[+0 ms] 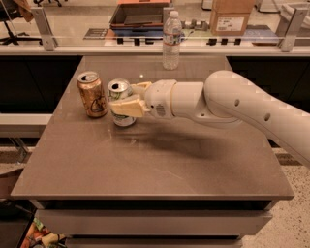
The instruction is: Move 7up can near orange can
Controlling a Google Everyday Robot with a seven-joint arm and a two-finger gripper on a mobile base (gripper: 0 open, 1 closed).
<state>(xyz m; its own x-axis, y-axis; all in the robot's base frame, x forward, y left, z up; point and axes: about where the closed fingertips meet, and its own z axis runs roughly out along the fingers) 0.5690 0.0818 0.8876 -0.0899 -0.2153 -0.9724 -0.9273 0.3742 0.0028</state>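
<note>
The 7up can (pixel 119 92), white and green with a silver top, stands on the grey table (pixel 155 160) at the left back. The golden-orange can (pixel 92 94) stands upright just to its left, with a small gap between them. My gripper (pixel 127 99) reaches in from the right on a white arm and is opening around the 7up can, one tan finger (pixel 128 107) across its front and the other behind it. The lower part of the 7up can shows below the finger.
A clear plastic water bottle (pixel 171 41) stands at the table's back edge. Behind it runs a counter with a glass rail, a cardboard box (pixel 233 15) and a dark tray (pixel 138 14). The table's left edge is near the orange can.
</note>
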